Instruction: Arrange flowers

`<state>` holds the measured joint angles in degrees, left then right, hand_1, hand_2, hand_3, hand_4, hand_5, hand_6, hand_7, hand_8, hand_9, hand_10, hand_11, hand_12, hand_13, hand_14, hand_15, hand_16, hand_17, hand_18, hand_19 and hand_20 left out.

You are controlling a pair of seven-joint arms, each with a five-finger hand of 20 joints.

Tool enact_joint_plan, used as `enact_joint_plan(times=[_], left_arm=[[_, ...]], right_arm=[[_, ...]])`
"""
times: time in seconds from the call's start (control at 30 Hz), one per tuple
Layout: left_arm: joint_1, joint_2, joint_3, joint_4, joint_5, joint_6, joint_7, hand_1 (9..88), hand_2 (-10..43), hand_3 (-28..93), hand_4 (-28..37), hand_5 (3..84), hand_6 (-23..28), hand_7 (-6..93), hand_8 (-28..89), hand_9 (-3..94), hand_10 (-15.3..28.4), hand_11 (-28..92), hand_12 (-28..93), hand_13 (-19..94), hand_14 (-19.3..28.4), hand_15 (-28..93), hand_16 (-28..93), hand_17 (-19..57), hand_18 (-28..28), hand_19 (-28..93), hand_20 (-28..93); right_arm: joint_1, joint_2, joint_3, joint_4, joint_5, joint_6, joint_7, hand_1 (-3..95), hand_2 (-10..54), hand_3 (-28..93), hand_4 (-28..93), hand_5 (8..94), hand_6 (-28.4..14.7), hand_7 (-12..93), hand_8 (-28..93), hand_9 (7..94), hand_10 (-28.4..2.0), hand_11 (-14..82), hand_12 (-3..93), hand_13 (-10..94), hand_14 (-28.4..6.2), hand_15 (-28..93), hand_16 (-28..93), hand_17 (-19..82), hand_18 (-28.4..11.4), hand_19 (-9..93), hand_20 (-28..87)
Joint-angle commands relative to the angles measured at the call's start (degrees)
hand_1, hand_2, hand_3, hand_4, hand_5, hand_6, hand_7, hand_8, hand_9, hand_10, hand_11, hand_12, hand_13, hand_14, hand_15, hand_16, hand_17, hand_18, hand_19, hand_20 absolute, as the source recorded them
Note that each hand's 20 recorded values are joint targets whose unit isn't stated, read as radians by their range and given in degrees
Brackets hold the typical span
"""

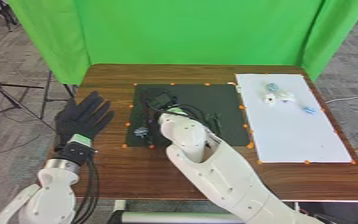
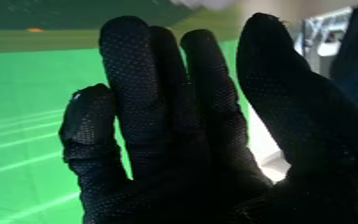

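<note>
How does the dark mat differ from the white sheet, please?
The mat is dark, while the sheet is white. The sheet is longer than the mat. The right robot hand is over the mat, while pale flowers lie on the sheet. Both lie on the table, with orange marks at their edges.

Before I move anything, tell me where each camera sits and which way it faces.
Head view: on the robot's head, facing forward and down at a brown wooden table with pale flowers on a white sheet; both white arms, the black-gloved left hand and black-gloved right hand show.
Right wrist view: on the right arm's wrist, facing out past that hand's fingers.
Shared: the right hand and the green curtain.
</note>
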<state>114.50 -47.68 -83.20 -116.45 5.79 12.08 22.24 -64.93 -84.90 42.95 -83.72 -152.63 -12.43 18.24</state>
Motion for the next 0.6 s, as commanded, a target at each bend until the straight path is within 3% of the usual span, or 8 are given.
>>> enact_joint_plan(times=[0.03,0.17,0.3,0.33,0.43,0.47,0.53,0.6], left_arm=[[2.38,-1.06,-1.75,-0.52,-0.69,-0.13,0.65,28.2,10.6,72,-28.3,40.9,7.1,15.8,-9,32.8,12.9,20,9,22,13.3,37,-10,-4.0,15.5,41,10],[1.81,0.19,-2.44,-0.77,-0.6,-1.73,1.11,27.2,11.0,71,-28.3,40.0,6.9,14.8,-9,31.4,12.7,19,8,21,12.6,34,-10,-3.9,15.4,40,10],[1.68,1.93,-3.9,-1.42,1.47,-1.1,1.45,26.4,11.4,71,-28.3,39.5,6.8,13.8,-9,30.7,12.5,18,8,20,12.2,33,-10,-3.8,15.0,39,9],[2.16,2.34,-4.56,-1.76,2.86,-0.55,0.36,26.3,11.5,71,-28.3,39.5,6.8,13.8,-9,30.7,12.5,18,8,20,12.2,33,-10,-3.7,15.0,39,9],[3.25,2.95,-6.13,-1.85,1.78,-2.33,1.2,26.3,11.6,72,-28.3,39.6,6.8,13.7,-9,30.7,12.4,18,8,20,12.2,33,-9,-3.7,14.9,39,10],[3.44,3.36,-5.94,-2.28,1.48,-1.69,2.85,26.4,11.7,71,-28.3,39.6,6.8,13.7,-9,30.7,12.4,18,8,20,12.2,33,-9,-3.7,14.9,39,10],[4.51,3.84,-6.55,-3.62,1.66,-1.34,4.15,26.4,11.8,71,-28.3,39.6,6.8,13.7,-9,30.7,12.4,18,8,20,12.2,33,-9,-3.7,14.9,39,10],[5.07,3.89,-7.12,-3.98,1.02,-0.78,4.48,26.3,11.8,71,-28.3,39.6,6.9,13.7,-9,30.7,12.5,18,8,20,12.3,33,-9,-3.7,14.9,39,10]], right_arm=[[-1.98,6.26,3.82,-9.95,4.35,-2.18,2.14,37.6,-9.5,79,-28,54.5,-4.8,18,-12,62.1,-15.5,15.7,16.5,63,-12.2,50,26,35,-23.7,86,37],[-4.57,12.74,9.59,-15.55,6.97,-0.82,4.71,34.7,-9.5,78,-28,51.6,-6.5,16,-11,58.0,-16.9,14.7,16.3,60,-13.7,51,24,34,-24.3,86,37],[-8.54,22.22,16.32,-20.22,8.89,0.06,3.6,34.1,-9.5,77,-28,50.9,-7.1,14,-10,55.4,-17.6,13.8,16.2,58,-14.8,52,23,33,-24.6,85,37],[-9.68,24.16,17.65,-21.1,8.03,0.79,4.79,34.5,-9.5,77,-28,50.6,-7.2,14,-10,54.7,-17.5,13.4,16.1,57,-14.8,53,23,32,-24.3,84,36],[-12.79,28.45,22.12,-22.39,7.56,2.47,8.25,34.5,-9.5,77,-27,50.0,-7.1,14,-10,54.0,-17.3,12.9,16.0,56,-15.0,52,23,31,-24.1,83,36],[-13.75,29.26,24.02,-22.26,6.96,2.53,8.9,34.5,-9.5,77,-27,49.9,-7.1,14,-10,53.7,-17.3,12.8,15.9,56,-15.0,52,23,31,-24.0,83,36],[-14.86,30.05,27.86,-20.11,8.39,4.23,8.4,34.3,-9.5,77,-27,49.4,-7.0,14,-10,52.1,-17.1,12.0,15.8,54,-15.2,51,22,30,-23.8,81,35],[-15.41,30.28,30.75,-18.06,11.0,6.07,10.42,34.3,-9.5,79,-27,48.5,-6.7,14,-10,48.0,-16.6,10.6,15.6,46,-16.1,47,20,27,-22.7,75,33]])
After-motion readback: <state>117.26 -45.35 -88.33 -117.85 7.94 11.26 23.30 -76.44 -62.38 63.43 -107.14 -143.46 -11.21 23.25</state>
